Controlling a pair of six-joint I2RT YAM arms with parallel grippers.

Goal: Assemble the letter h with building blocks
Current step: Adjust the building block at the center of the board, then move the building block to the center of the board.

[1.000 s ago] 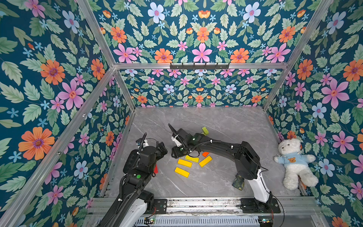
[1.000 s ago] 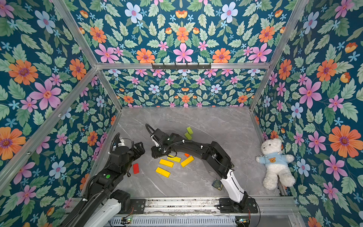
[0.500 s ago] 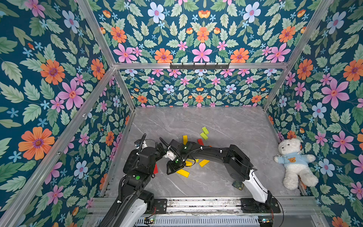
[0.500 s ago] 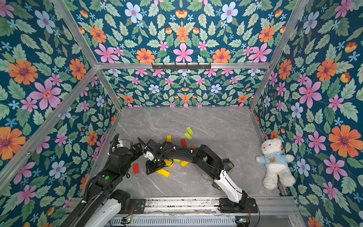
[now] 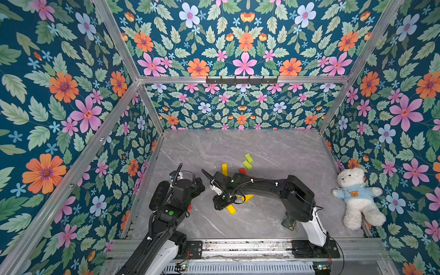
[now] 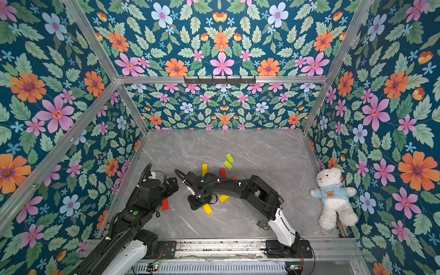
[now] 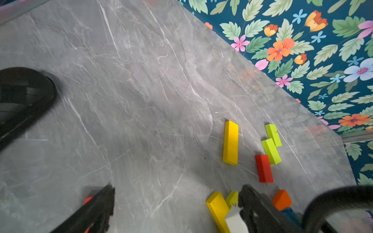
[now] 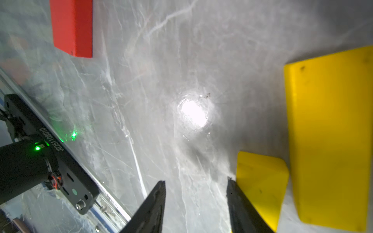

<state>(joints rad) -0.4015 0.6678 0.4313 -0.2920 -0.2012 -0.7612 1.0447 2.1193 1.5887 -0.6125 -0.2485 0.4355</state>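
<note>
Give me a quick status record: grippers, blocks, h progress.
right gripper: open, empty, beside a yellow block
left gripper: jaw state unclear
letter h: not formed; blocks scattered
far blocks: yellow bar, two lime-green blocks, red block
by left arm: second red block, on the table
bystander: white teddy bear at the side wall

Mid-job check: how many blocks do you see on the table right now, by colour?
Yellow blocks: 4, one golden; the right arm may hide more
Red blocks: 2
Lime blocks: 2
Orange block: 1
Total: 9 in view
</note>
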